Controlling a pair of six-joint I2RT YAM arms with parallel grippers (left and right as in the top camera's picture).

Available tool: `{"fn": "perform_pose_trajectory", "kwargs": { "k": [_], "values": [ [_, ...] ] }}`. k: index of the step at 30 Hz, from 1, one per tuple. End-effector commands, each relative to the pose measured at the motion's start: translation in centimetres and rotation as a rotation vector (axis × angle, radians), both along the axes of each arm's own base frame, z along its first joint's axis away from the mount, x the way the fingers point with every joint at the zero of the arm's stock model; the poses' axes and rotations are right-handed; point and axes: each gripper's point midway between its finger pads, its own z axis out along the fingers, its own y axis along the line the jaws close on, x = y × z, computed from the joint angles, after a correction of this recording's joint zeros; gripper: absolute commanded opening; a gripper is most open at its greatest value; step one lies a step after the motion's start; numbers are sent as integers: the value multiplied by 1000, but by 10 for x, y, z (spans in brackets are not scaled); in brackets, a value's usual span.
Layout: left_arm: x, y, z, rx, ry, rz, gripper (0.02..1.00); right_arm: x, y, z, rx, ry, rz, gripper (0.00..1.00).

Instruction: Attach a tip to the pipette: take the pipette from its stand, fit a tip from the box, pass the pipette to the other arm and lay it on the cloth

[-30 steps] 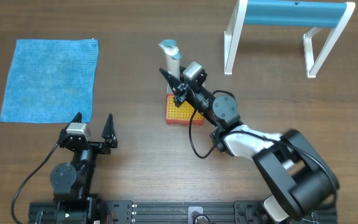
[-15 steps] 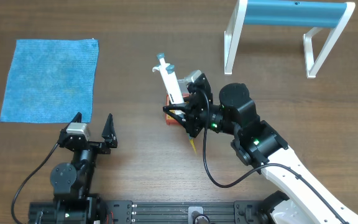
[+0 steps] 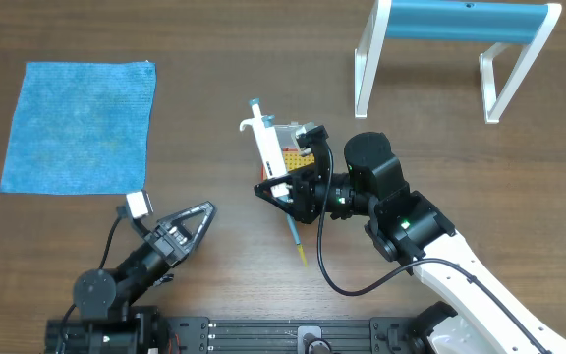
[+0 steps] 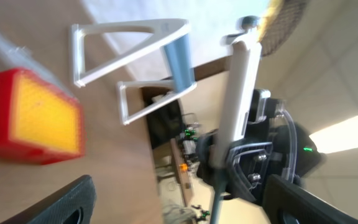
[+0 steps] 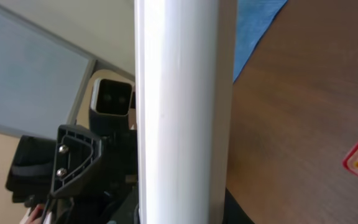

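Note:
My right gripper [image 3: 288, 189] is shut on the white pipette [image 3: 263, 147] and holds it tilted above the table's middle. A yellow tip [image 3: 302, 258] sits on the pipette's lower end. The red tip box [image 3: 293, 157] with its yellow grid lies just behind the pipette, partly hidden. My left gripper [image 3: 199, 216] is open, held well above the table and pointed toward the pipette, still apart from it. From the left wrist, the pipette [image 4: 238, 106] stands between my open fingers [image 4: 61, 205], farther off. The pipette body [image 5: 182, 112] runs down the middle of the right wrist view.
The blue cloth [image 3: 79, 128] lies flat at the far left. A white stand with a blue top [image 3: 460, 20] is at the far right, and it shows as the stand [image 4: 135, 62] beside the tip box [image 4: 30, 118] from the left wrist. Bare wood lies between the arms.
The right arm carried the pipette away from the tip box with a yellow tip on it and tilted it. The left gripper swung up and rightward toward the pipette.

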Motion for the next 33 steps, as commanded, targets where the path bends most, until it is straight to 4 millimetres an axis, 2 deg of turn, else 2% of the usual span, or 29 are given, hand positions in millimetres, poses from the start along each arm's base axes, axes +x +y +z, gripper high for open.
{"fn": "perform_pose_trajectory", "kwargs": {
  "k": [1, 2, 4, 7, 8, 11, 13, 21, 23, 28, 33],
  "values": [
    [0, -8, 30, -52, -24, -91, 875, -25, 5, 17, 74, 26, 141, 84],
    [3, -15, 45, -25, -60, -143, 877, -26, 5, 17, 78, 35, 148, 80],
    [13, -24, 56, 19, -84, -193, 875, -28, 5, 18, 81, 37, 155, 82],
    [39, -52, 68, 86, -113, -340, 875, -28, 5, 18, 81, 36, 155, 80],
    [55, -63, 76, 89, -148, -386, 875, -28, 5, 18, 81, 36, 155, 80],
    [73, -85, 86, 84, -200, -452, 875, -28, 5, 18, 81, 36, 155, 80],
    [82, -93, 80, 83, -172, -473, 875, -28, 5, 18, 81, 36, 155, 77],
    [74, -96, 77, 96, -180, -524, 853, -22, 4, 17, 70, -6, 135, 80],
    [74, -96, 77, 108, -201, -522, 822, -21, 5, 19, 75, -29, 139, 80],
    [69, -97, 76, 128, -234, -548, 831, -21, 5, 19, 72, -61, 148, 80],
    [70, -94, 75, 146, -264, -545, 831, -13, 3, 16, 48, -109, 113, 84]
  ]
}}
